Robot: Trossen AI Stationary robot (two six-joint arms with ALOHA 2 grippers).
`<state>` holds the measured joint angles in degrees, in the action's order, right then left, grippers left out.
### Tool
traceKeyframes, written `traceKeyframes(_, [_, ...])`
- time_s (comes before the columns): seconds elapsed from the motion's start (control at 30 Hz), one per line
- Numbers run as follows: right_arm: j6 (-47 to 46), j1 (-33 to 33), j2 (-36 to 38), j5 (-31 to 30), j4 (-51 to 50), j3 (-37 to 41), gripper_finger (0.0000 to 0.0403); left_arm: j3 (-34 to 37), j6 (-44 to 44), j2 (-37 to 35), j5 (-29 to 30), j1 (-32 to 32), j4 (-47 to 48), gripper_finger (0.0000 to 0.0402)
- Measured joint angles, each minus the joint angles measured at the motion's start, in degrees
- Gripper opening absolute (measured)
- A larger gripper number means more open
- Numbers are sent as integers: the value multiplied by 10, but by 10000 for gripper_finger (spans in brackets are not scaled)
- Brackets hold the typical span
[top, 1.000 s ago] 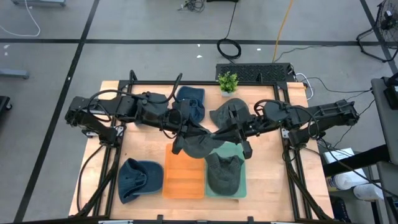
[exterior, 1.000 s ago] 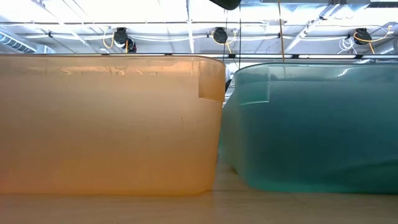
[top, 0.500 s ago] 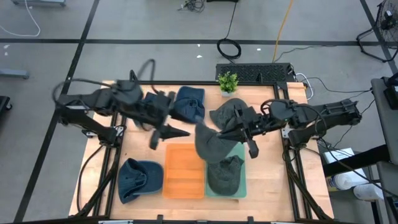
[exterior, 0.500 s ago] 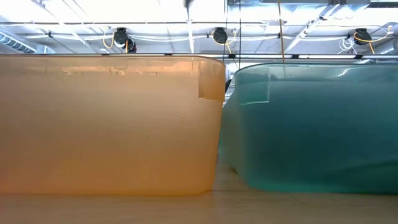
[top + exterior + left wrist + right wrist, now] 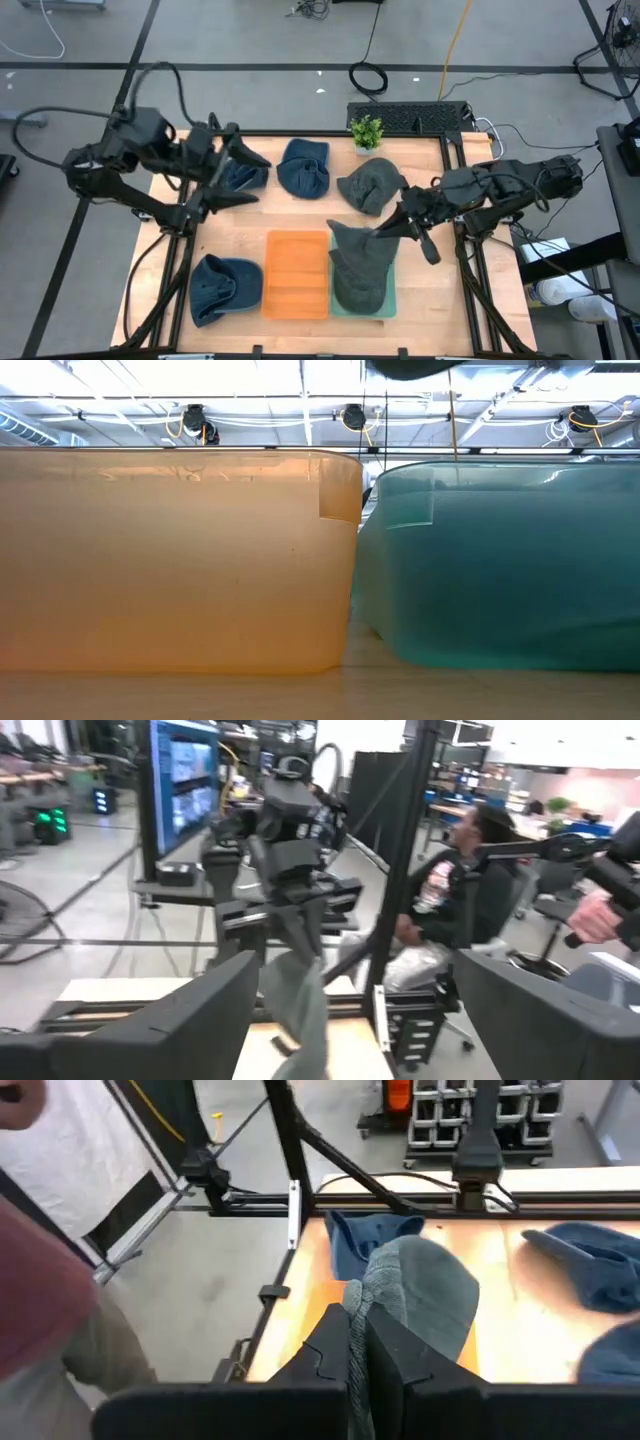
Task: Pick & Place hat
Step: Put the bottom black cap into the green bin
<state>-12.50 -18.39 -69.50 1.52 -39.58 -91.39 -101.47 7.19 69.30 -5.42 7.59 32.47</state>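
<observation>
Right hand [image 5: 385, 232], clamped on a grey hat [image 5: 358, 252], dangles it over the green bin [image 5: 387, 297]; left hand [image 5: 238, 178] gapes empty at ten o'clock. Released off-centre, the hat could drape the rim.

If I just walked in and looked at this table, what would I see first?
Probably the right gripper pinching a grey hat that dangles over the green bin, which already has a grey hat inside. Next to it sits an orange bin. The left gripper is open near the table's back left, above a blue hat.
</observation>
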Motion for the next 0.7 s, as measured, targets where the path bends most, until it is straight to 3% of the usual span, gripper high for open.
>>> traceKeyframes(0.27, [-9, -38, -37, -8, -65, -50, 0, 0, -37, -37, 15, -32, 17, 349])
traceKeyframes(0.47, [-47, -76, -66, -75, -65, -51, 0, 0, -40, -54, 16, -42, 19, 349])
traceKeyframes(0.7, [-107, -107, -100, -78, -57, -51, 0, 0, -51, -60, 15, -43, 22, 349])
